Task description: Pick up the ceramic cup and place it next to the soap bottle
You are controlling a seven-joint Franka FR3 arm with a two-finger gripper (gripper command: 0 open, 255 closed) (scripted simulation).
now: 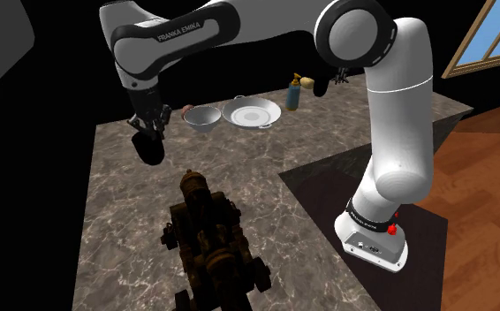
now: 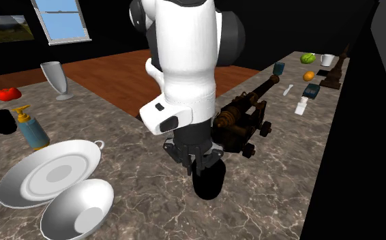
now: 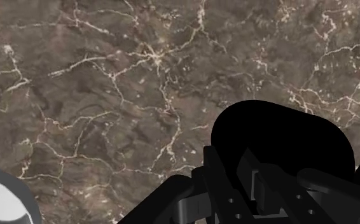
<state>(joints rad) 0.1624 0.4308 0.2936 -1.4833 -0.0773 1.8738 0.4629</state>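
Shoulder view: the gripper (image 1: pixel 148 137) pinches the black cup (image 1: pixel 152 150), well apart from the soap bottle (image 1: pixel 292 92), with a grey bowl (image 1: pixel 202 117) between them. Second exterior view: the cup (image 2: pixel 209 183) is upright under the jaws, and the bottle (image 2: pixel 32 129) lies beyond the bowl. Wrist view: the fingers (image 3: pixel 220 181) clasp the cup's rim.

— What stands on the marble counter (image 1: pixel 328 132)?
— A dark cannon model (image 1: pixel 206 238), near, in the shoulder view. Far back, a grey bowl (image 1: pixel 202 117) sits just left of a wide two-handled dish (image 1: pixel 252 113).
— Anything else?
— In the second exterior view, a grey vase (image 2: pixel 55 78) stands far left, with a red thing (image 2: pixel 7 93) further left. A wooden floor (image 1: pixel 487 177) lies to the shoulder view's right.
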